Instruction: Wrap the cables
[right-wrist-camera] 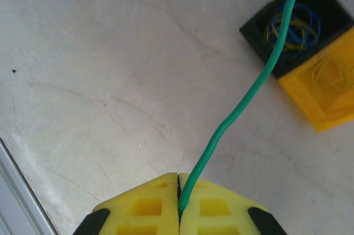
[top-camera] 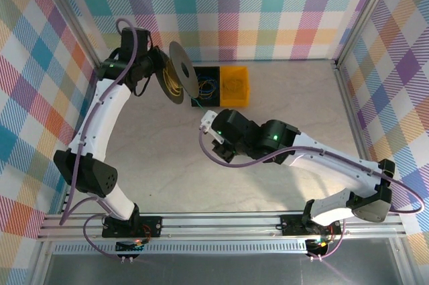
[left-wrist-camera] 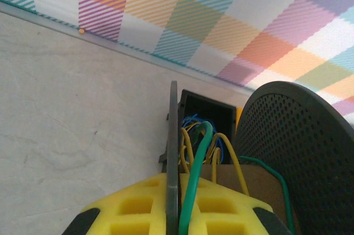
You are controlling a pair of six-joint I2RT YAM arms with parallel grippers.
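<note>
Left gripper (left-wrist-camera: 173, 204): closed on one flange of the black spool (top-camera: 179, 70), which is held in the air just left of the bins.
Right gripper (right-wrist-camera: 178, 199): pinching the teal-green cable (right-wrist-camera: 243, 108), which runs up toward the spool.
Black bin (right-wrist-camera: 257, 38): holds blue and yellow coils (right-wrist-camera: 293, 27).
Yellow bin (right-wrist-camera: 298, 99): touching the black bin.

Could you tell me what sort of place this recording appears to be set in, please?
Probably a robot test cell, not a home: the left arm and right arm are bolted to a metal rail, and checked walls enclose the pale table.
</note>
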